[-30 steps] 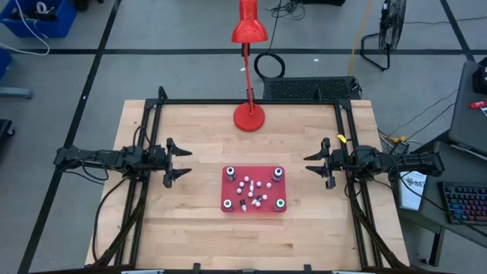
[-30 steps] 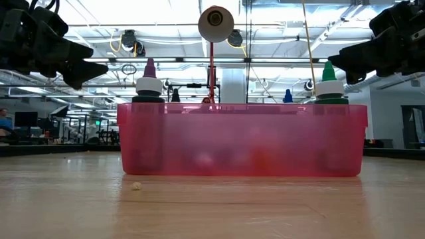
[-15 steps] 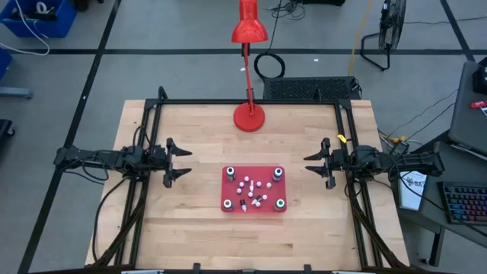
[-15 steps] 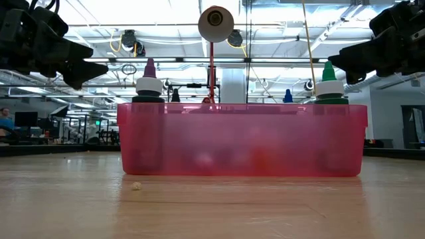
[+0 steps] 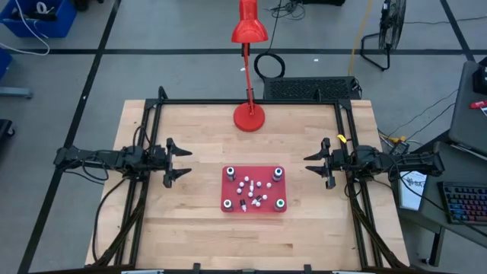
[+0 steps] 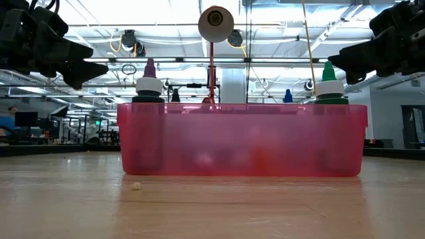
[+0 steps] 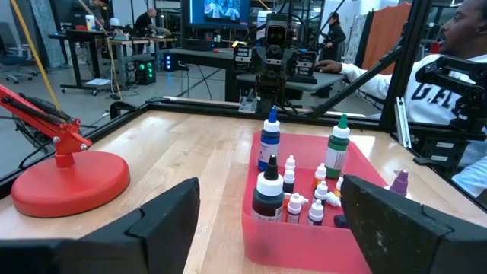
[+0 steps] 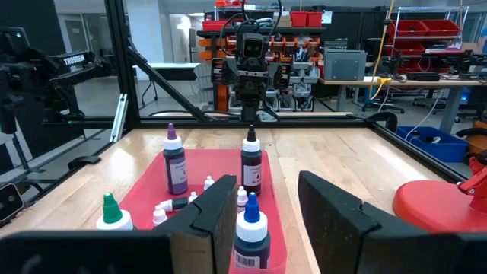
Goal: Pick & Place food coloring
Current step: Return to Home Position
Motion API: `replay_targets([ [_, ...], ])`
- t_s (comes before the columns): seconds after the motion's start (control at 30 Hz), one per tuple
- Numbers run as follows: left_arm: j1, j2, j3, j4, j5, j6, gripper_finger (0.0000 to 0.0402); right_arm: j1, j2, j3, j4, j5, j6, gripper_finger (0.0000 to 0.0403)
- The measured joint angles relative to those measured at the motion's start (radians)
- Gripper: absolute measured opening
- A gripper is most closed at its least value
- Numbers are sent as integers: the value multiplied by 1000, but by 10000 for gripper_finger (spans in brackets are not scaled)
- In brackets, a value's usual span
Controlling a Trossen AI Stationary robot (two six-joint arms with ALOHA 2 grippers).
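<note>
The food coloring [image 5: 252, 190] stands inside the pink bin [image 5: 225, 189], a shallow rectangular tub of translucent plastic with rounded corners. It sits on the pale, fine-grained wooden table [image 5: 190, 224], midway between the two arms. Four taller bottles fill its corners, each a cylinder with a white collar under a cone nozzle. The purple-tipped bottle [image 6: 149, 81] and the green-tipped bottle [image 6: 328, 81] rise above the rim at the two corners nearest the low camera. The blue-tipped bottle [image 7: 269, 141] and the black-tipped bottle [image 8: 251, 169] hold the two corners toward the lamp. Between them the small white bottles [image 7: 290, 172] cluster loosely on the bin floor, most of them upright. Three appear to lie on their sides. Seen through the tinted front wall, they are only soft blurs. The left gripper [image 5: 188, 163] hovers above the wood beside the left frame rail, well apart from the bin. Its two dark, angular fingers are spread wide with nothing between them. The right gripper [image 5: 307, 164] mirrors it by the right rail, its jaws only partly open and empty. The red desk lamp [image 5: 249, 116] stands near the table's far edge on a round glossy base, with a slim stem and a cone shade. A small pale crumb [image 6: 136, 186] lies on the wood just in front of the bin, near its purple-bottle corner.
</note>
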Motion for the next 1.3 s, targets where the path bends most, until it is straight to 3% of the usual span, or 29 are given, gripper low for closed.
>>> replay_targets([
  [1.3,0,0,0,0,0,0,305,0,0,0,0,0,0,130],
])
